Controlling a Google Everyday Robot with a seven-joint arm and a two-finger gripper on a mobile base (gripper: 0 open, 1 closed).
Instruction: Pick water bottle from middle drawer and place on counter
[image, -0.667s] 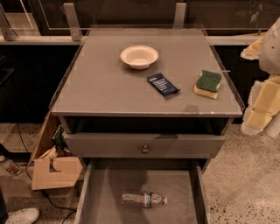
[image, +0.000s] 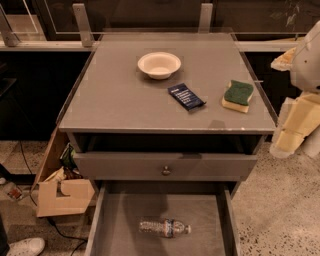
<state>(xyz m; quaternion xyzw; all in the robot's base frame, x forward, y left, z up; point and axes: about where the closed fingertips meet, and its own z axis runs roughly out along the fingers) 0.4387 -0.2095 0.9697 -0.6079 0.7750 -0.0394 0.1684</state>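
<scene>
The water bottle (image: 165, 228), clear with a dark label band, lies on its side on the floor of the open middle drawer (image: 120, 220) at the bottom of the view, cap to the right. The grey counter (image: 125, 100) is the cabinet top above it. My gripper (image: 296, 129) and pale arm parts are at the right edge, beside the counter's right front corner, well above and to the right of the bottle. It holds nothing that I can see.
On the counter stand a white bowl (image: 159, 65), a dark blue packet (image: 185, 96) and a green-and-yellow sponge (image: 238, 95). A closed drawer front with a round knob (image: 166, 171) sits above the open drawer. A cardboard box (image: 62, 195) lies on the floor at left.
</scene>
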